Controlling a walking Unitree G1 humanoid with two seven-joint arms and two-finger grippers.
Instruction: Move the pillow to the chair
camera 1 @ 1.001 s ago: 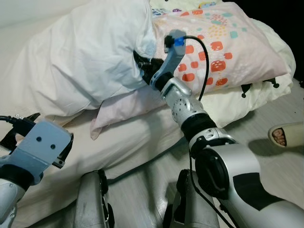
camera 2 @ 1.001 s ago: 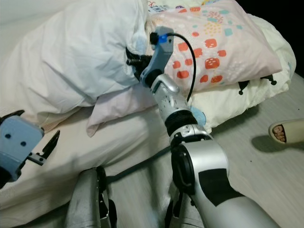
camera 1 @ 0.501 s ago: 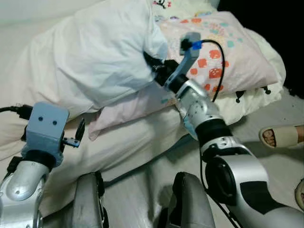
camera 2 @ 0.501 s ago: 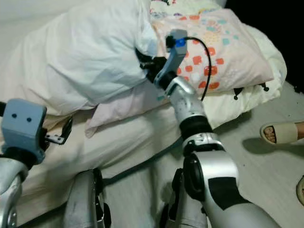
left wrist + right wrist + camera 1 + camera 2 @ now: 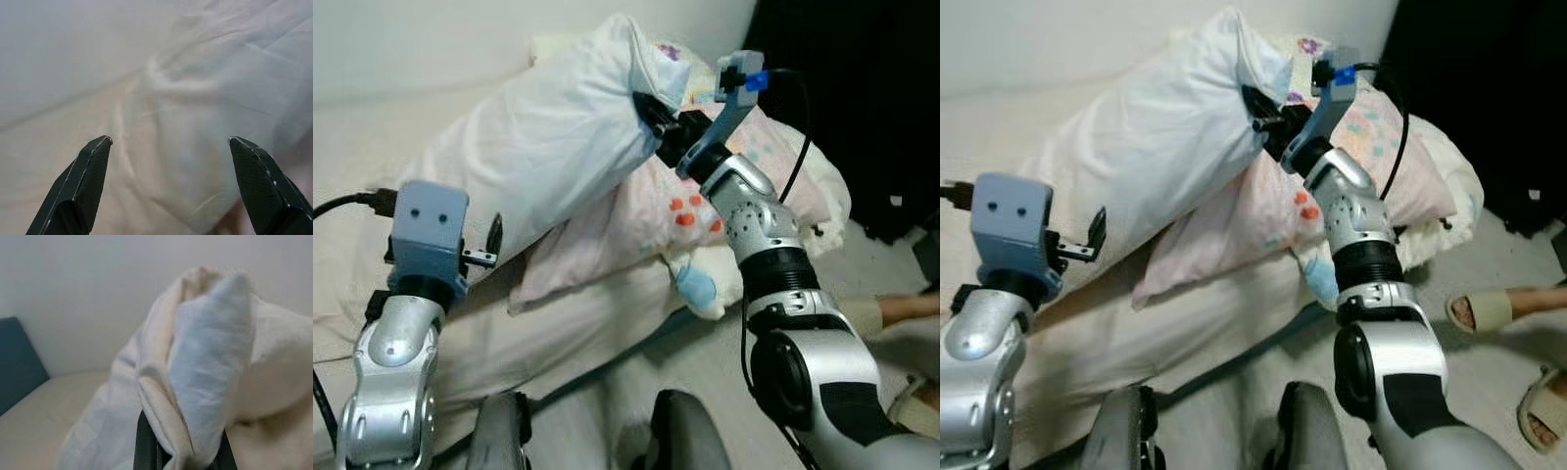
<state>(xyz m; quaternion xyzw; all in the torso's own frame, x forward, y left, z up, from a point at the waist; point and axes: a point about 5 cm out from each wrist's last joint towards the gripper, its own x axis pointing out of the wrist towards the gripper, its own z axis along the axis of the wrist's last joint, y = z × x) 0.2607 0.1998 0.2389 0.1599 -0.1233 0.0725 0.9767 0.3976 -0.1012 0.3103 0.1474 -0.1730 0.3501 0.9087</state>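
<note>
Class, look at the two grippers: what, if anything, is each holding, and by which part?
The right gripper is shut on the white pillow, pinching a bunched fold at its end. The left gripper is open beside the pillow, holding nothing.

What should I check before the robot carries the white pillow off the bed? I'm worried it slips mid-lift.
1. Right gripper shut on the white pillow: ok; the right wrist view shows fabric bunched between its fingers.
2. Left gripper ready to support: ok; open and facing the pillow, not yet gripping.
3. Pillow free of the bed: not ok; the right end is raised, the lower end still rests there.
4. Patterned pillow underneath left behind: ok; it lies on the bed.
5. Walking path: not ok; a person's sandalled foot is on the floor nearby.
6. Chair location: cannot tell.
</note>
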